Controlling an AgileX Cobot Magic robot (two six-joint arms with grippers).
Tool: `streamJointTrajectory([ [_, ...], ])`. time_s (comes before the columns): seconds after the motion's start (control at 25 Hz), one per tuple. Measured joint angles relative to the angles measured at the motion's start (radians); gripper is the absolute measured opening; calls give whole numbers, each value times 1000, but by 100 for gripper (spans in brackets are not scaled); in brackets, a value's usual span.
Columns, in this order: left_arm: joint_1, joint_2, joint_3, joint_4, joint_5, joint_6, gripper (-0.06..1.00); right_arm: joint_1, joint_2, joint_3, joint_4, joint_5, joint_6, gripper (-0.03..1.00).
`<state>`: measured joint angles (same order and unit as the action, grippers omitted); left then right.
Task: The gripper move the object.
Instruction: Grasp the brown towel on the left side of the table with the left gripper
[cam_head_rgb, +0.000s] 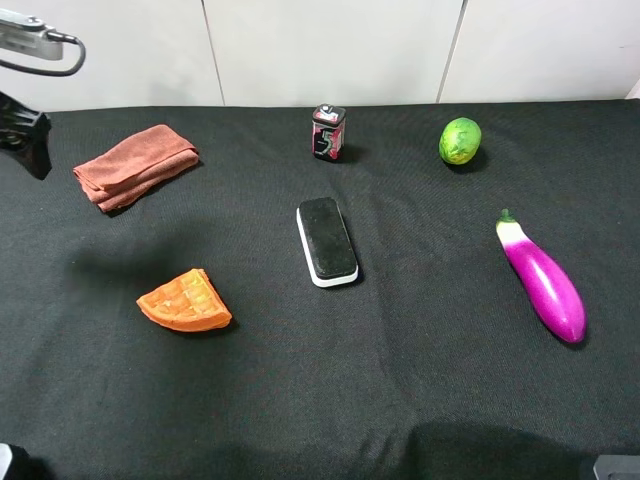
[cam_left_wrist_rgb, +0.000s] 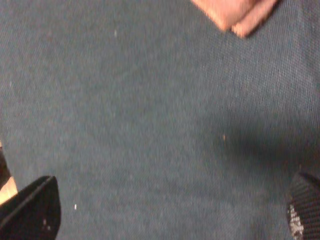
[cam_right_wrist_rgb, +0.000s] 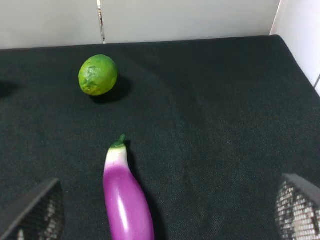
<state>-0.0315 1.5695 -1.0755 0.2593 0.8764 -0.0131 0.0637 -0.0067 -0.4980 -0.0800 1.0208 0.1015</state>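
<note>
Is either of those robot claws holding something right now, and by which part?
Nothing is held. The left gripper is open above the bare tablecloth, the towel lying clear of it; the right gripper is open too, the eggplant untouched.

The left arm (cam_head_rgb: 25, 130) shows only at the far left edge of the high view, a black end piece pointing downward. Above it sits a grey-silver block (cam_head_rgb: 25, 38), and a black cable (cam_head_rgb: 72, 58) loops off it. In its wrist view the left gripper (cam_left_wrist_rgb: 167, 215) is spread wide, each dark fingertip (cam_left_wrist_rgb: 30, 210) sitting in an opposite corner of the frame. The right gripper (cam_right_wrist_rgb: 165, 215) is likewise spread wide. Its mesh-textured pads (cam_right_wrist_rgb: 300, 210) lie at the two edges of its wrist view, and the camera looks forward and down between them.
</note>
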Motion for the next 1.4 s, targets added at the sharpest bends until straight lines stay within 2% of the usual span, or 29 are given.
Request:
streamJointTrajectory([
  [0.4,0,205,-179,0,-6,116,93,0,0,0,0,0,0,64],
  [0.76,-9,326,-285,-1,-29,251,93,0,0,0,0,0,0,64],
  [0.96,-25,391,-332,-11,-37,283,93,0,0,0,0,0,0,64],
  [1.4,-36,498,-393,-129,-74,395,93,0,0,0,0,0,0,64],
])
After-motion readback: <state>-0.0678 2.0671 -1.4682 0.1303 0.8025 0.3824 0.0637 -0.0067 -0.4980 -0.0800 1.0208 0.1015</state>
